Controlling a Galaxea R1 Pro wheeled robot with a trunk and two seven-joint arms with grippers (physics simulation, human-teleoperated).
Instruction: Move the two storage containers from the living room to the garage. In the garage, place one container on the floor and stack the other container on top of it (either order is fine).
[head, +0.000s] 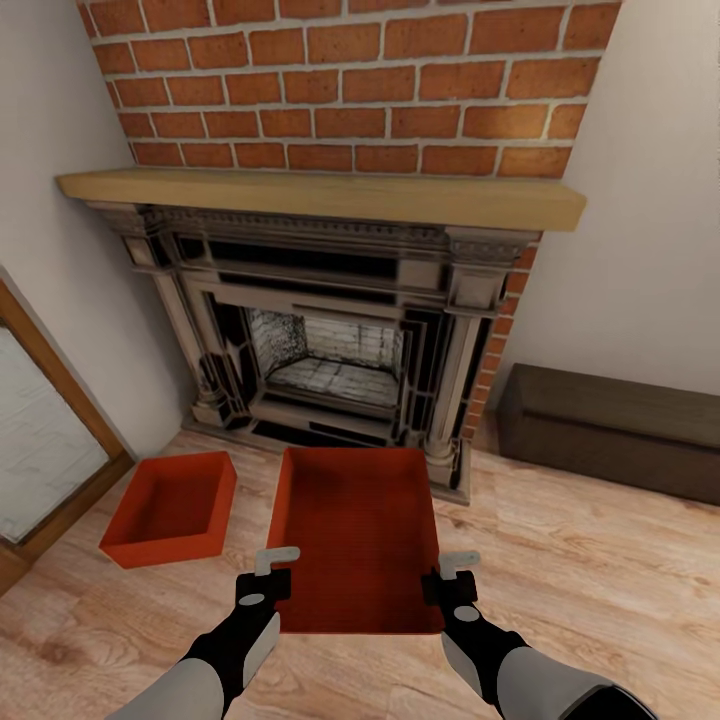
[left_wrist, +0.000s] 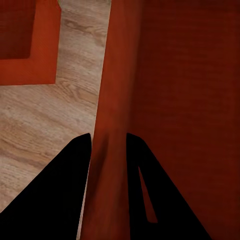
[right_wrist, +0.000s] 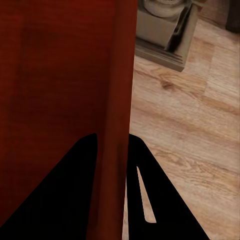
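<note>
Two orange-red storage containers sit before the fireplace in the living room. The nearer container (head: 355, 530) is between my hands and looks larger than the other, as if raised toward the head camera. My left gripper (head: 272, 572) is shut on its left wall, the fingers straddling that wall (left_wrist: 112, 100) in the left wrist view. My right gripper (head: 452, 572) is shut on the right wall (right_wrist: 117, 75) in the same way. The second container (head: 170, 505) rests on the wood planks to the left, apart from the first, and its corner (left_wrist: 25, 45) shows beside my left gripper (left_wrist: 109, 142).
An ornate dark fireplace (head: 330, 340) with a wooden mantel (head: 320, 195) and red brick chimney (head: 350, 80) stands right behind the containers. A dark brown chest (head: 610, 425) lies by the right wall. A wood-framed glass door (head: 45, 440) is at the left. Light plank floor (head: 600, 580) spreads to the right.
</note>
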